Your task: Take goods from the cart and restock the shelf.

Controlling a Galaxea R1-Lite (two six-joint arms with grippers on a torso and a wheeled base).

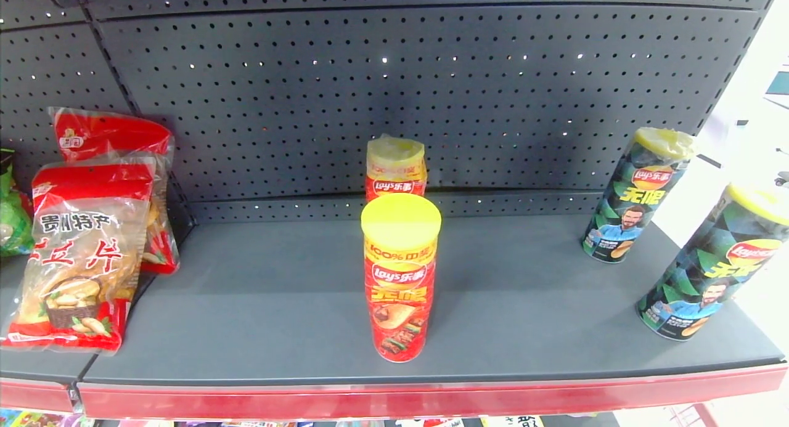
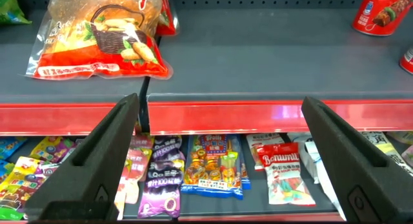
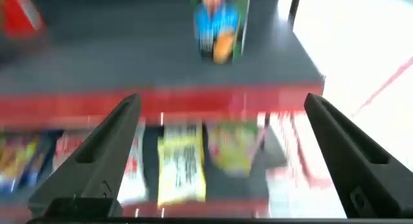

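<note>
On the dark grey shelf (image 1: 259,304), a red crisp can with a yellow lid (image 1: 400,279) stands near the front edge, and a second red can (image 1: 396,165) is behind it by the back wall. Two green cans stand at the right: one far back (image 1: 635,196), one near the front corner (image 1: 715,267). My left gripper (image 2: 221,102) is open and holds nothing, level with the shelf's red front edge (image 2: 258,114), below the snack bag (image 2: 103,37). My right gripper (image 3: 224,101) is open and holds nothing, in front of a green can (image 3: 222,24).
Two red snack bags (image 1: 80,254) (image 1: 117,137) lean at the shelf's left end, beside a green bag (image 1: 12,217). A perforated back panel (image 1: 400,94) closes the rear. The lower shelf holds several candy packs (image 2: 213,166). Bare shelf lies between the bags and the cans.
</note>
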